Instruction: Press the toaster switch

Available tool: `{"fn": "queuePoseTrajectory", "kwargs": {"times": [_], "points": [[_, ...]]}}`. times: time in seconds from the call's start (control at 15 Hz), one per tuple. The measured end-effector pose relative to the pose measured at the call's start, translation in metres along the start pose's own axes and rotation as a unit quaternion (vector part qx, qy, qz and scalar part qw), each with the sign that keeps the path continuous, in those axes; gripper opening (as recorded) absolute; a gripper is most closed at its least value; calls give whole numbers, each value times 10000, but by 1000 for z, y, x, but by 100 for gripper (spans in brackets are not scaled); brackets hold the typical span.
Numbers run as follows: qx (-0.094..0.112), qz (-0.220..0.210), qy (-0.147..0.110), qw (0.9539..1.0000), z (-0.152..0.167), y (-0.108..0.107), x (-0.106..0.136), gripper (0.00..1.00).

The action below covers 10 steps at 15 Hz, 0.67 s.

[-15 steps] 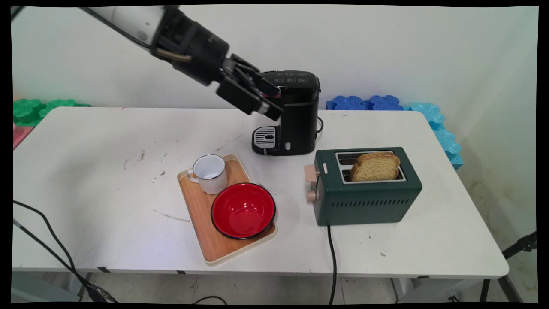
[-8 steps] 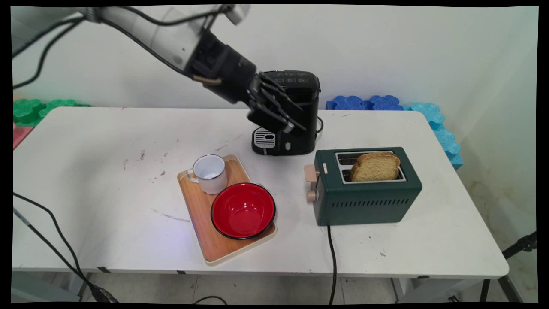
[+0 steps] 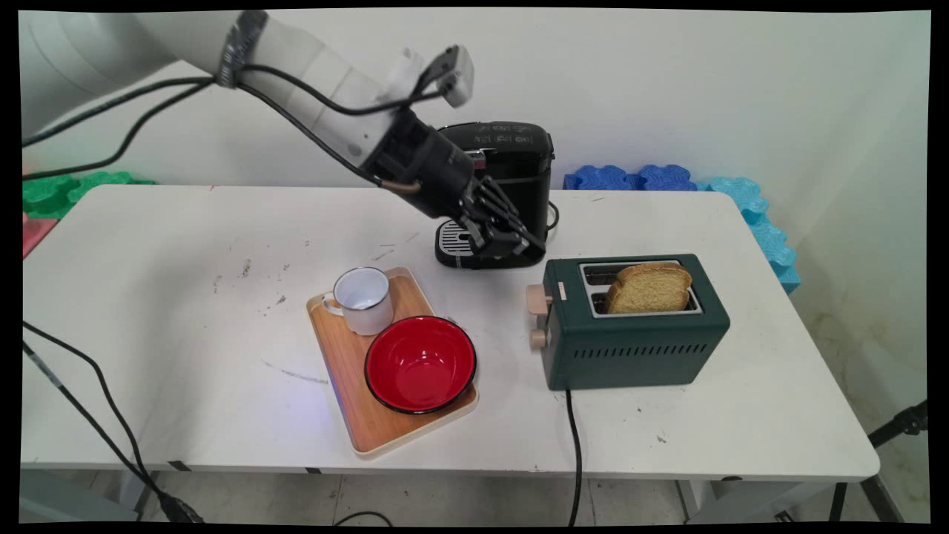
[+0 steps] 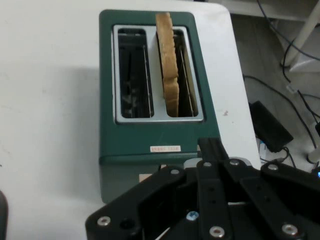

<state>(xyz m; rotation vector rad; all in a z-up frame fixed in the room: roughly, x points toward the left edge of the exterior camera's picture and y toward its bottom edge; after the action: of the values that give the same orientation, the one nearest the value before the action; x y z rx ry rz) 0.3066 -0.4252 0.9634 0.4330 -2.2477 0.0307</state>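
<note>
Black jaws (image 3: 528, 245) apparently together, tips in view, coffee maker (image 3: 511, 159) partly hidden, toaster (image 4: 155, 95) near.

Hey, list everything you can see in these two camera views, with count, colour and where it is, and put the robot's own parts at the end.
table: one, white, carries all the rest but the foam mats and gripper
toaster: one, dark green, right of centre, cord running off the near edge
bread slice: one, golden brown, upright in the toaster's nearer slot; farther slot empty
coffee machine: one, black, at the back, behind the gripper
tray: one, wooden, left of the toaster
mug: one, white, on the tray's far end
bowl: one, red, black rim, on the tray's near end
foam mats: several, blue and green, along the wall
gripper: one, black, above the table between coffee machine and toaster
</note>
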Motion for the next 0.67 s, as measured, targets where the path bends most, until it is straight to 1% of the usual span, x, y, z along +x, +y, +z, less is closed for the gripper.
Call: {"fn": "queuePoseTrajectory", "kwargs": {"times": [0.4, 0.67], "points": [[-57, 32, -241, 9997, 25, -2, -5, 0], [-26, 162, -385, 9991, 38, -7, -7, 0]]}}
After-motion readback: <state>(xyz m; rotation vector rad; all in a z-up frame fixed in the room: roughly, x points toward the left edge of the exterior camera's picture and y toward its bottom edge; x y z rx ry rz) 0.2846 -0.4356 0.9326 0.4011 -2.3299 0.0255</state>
